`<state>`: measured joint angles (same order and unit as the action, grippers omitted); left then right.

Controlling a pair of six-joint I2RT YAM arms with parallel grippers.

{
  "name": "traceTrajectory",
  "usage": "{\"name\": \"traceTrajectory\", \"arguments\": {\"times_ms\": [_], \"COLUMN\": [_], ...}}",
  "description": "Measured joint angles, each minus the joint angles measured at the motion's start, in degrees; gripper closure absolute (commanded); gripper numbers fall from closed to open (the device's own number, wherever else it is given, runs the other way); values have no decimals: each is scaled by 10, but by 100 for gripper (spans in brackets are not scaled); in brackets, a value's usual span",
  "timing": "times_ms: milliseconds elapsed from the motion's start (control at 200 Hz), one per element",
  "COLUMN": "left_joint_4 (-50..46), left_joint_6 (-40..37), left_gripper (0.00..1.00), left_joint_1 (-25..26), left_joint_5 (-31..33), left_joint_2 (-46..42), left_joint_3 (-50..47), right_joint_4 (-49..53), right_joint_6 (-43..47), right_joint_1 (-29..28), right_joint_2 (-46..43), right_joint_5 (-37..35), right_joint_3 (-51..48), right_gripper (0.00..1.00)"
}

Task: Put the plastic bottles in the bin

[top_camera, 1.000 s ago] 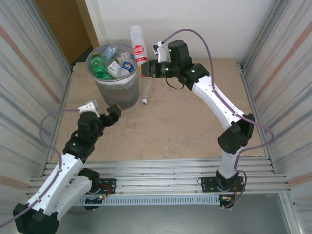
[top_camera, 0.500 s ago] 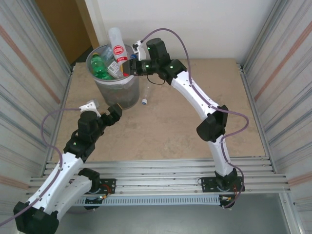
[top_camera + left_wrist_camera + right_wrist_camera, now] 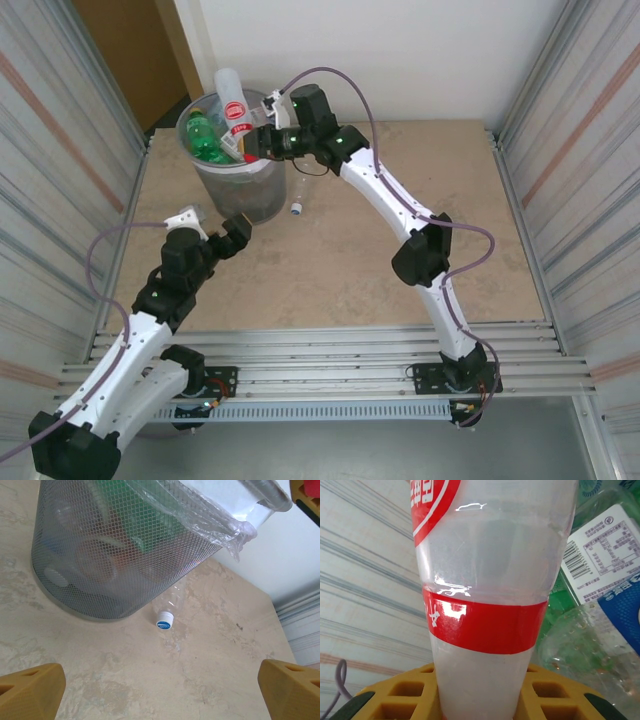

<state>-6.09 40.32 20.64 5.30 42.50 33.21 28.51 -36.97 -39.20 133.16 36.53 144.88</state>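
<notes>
my right gripper (image 3: pixel 262 141): clamped on red-label bottle (image 3: pixel 232 98) over the bin (image 3: pixel 243 195) | my left gripper (image 3: pixel 238 231): spread, empty | risk: bin looks full, so the bottle I drop may roll off the pile (image 3: pixel 212 138)

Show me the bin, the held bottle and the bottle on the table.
bin (image 3: pixel 245 190), top view, mesh wall
held bottle (image 3: pixel 485 625), right wrist view, red label band
bottle on the table (image 3: pixel 164 619), left wrist view, cap

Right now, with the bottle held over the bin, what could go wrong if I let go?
The bin looks full of bottles, so the red-labelled bottle in the right hand may bounce off the pile. The clear bottle beside the bin's base could roll away if the bin gets nudged.
</notes>
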Motion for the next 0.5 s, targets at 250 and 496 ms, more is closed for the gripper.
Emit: {"name": "traceTrajectory", "arguments": {"times_ms": [250, 496], "left_joint_4": [2, 4], "left_joint_6": [0, 0], "left_gripper": [1, 1], "left_joint_1": [0, 0], "left_joint_5": [-3, -4], "left_joint_2": [0, 0], "left_joint_3": [0, 0], "right_joint_4": [-15, -29], "right_joint_6": [-21, -34], "right_joint_1": [-2, -2], "right_joint_2": [12, 22], "right_joint_5": [22, 30], "right_joint_3": [9, 20], "right_gripper": [64, 59]}}
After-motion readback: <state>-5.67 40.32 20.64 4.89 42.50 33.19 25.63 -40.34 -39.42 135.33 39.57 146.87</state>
